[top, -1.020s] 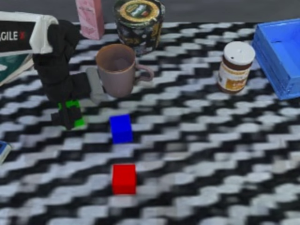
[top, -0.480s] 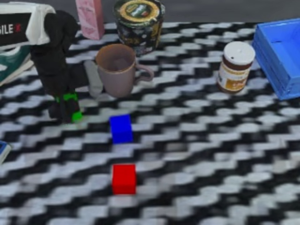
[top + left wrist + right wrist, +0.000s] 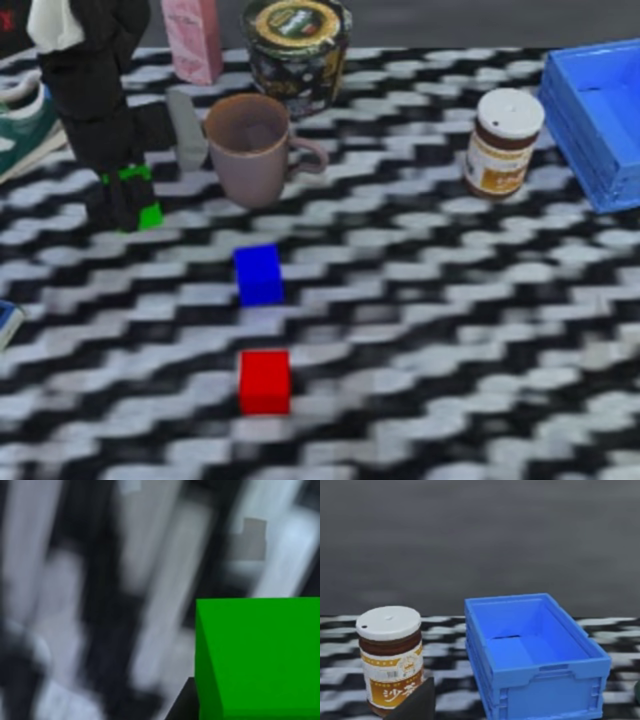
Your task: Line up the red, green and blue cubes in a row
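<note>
With the brown mug (image 3: 250, 148) sitting at three o'clock of it, the left gripper (image 3: 125, 200) is clenching the green cube (image 3: 140, 195) above the black-and-white zigzag tablecloth (image 3: 450, 330), while the blue cube (image 3: 259, 274) and red cube (image 3: 264, 380) are lying at five o'clock, apart.

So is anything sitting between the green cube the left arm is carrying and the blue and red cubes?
Nothing visible does. The left tool holds the green cube left of the mug; only bare patterned cloth lies between it and the blue cube and red cube.
</note>
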Action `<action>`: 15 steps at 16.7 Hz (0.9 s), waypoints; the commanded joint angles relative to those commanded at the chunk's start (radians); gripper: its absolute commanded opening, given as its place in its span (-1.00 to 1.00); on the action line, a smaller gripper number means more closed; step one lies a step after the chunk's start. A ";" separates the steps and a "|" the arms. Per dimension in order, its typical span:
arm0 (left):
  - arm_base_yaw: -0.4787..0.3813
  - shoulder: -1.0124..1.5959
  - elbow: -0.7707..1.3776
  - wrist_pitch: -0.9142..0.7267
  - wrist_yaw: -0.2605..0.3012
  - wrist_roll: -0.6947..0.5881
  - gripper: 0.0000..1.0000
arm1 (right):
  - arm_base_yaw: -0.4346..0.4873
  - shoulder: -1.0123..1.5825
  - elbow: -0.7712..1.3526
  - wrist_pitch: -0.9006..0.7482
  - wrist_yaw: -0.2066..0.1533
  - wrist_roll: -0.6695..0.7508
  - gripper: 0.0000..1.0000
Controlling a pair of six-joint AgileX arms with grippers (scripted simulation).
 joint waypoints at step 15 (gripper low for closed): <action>-0.605 -0.141 -0.150 0.007 0.003 -0.290 -1.00 | 0.000 0.000 0.000 0.000 0.000 0.000 1.00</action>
